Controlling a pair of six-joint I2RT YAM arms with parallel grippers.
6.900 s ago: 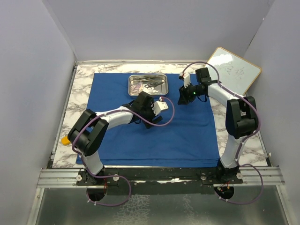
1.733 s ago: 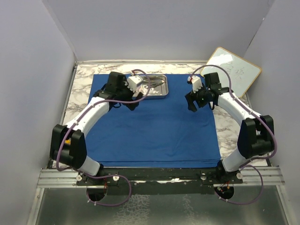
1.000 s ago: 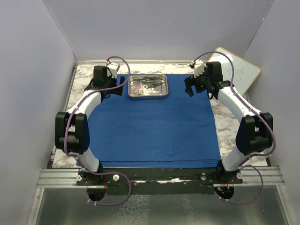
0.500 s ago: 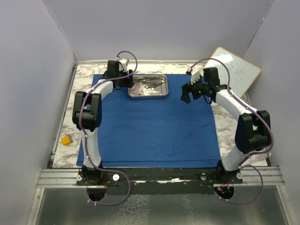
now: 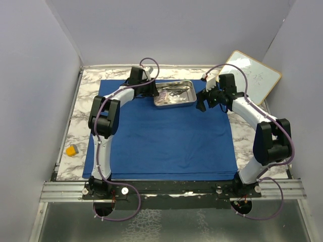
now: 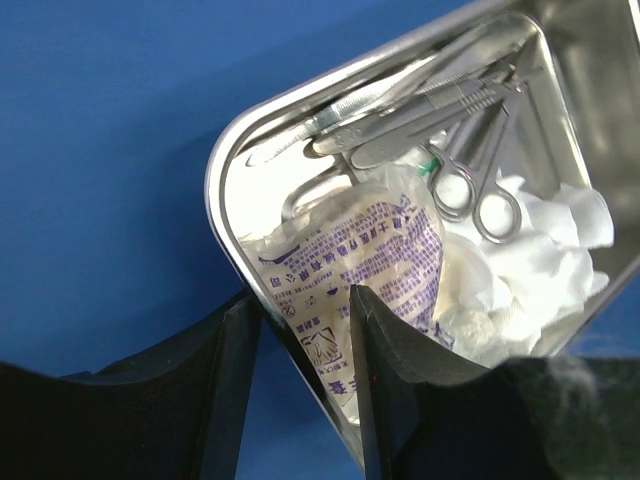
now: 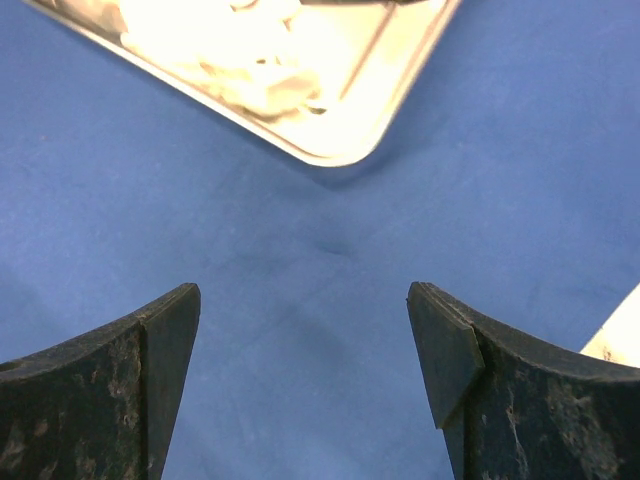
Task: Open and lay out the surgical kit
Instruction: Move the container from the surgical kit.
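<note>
Surgical kit (image 5: 174, 96) lies unwrapped at the far side of the marble-patterned worktop (image 5: 81, 108): its royal-blue cloth wrap (image 5: 161, 136) is spread flat as a broad matte rectangle with only faint creases, and the shallow steel tray (image 6: 590, 80) rests on the cloth's far edge, turned slightly askew. The tray is rectangular with rounded corners and a thin rolled rim, and its polished walls catch bright reflections. Inside it, slim steel forceps or tweezers (image 6: 420, 105) lie in a bundle along one long wall, and small ring-handled scissors (image 6: 485, 140) rest beside them, partly on crumpled white gauze (image 6: 560, 240). A clear, wrinkled packet (image 6: 350, 270) with purple print fills the near corner. The left end effector (image 6: 303, 300) straddles the tray's short wall at that corner, with one black finger (image 6: 230, 390) outside the rim and the other inside over the packet. The gap between them is narrow, but I cannot tell whether they actually pinch the wall. The right end effector (image 7: 303, 290) hangs over bare cloth just beside the tray's opposite corner, its scuffed black fingers spread wide apart and holding nothing. A wood-framed whiteboard (image 5: 251, 75) leans at the far right, and a small yellow-orange block (image 5: 72, 149) sits on the worktop left of the cloth.
</note>
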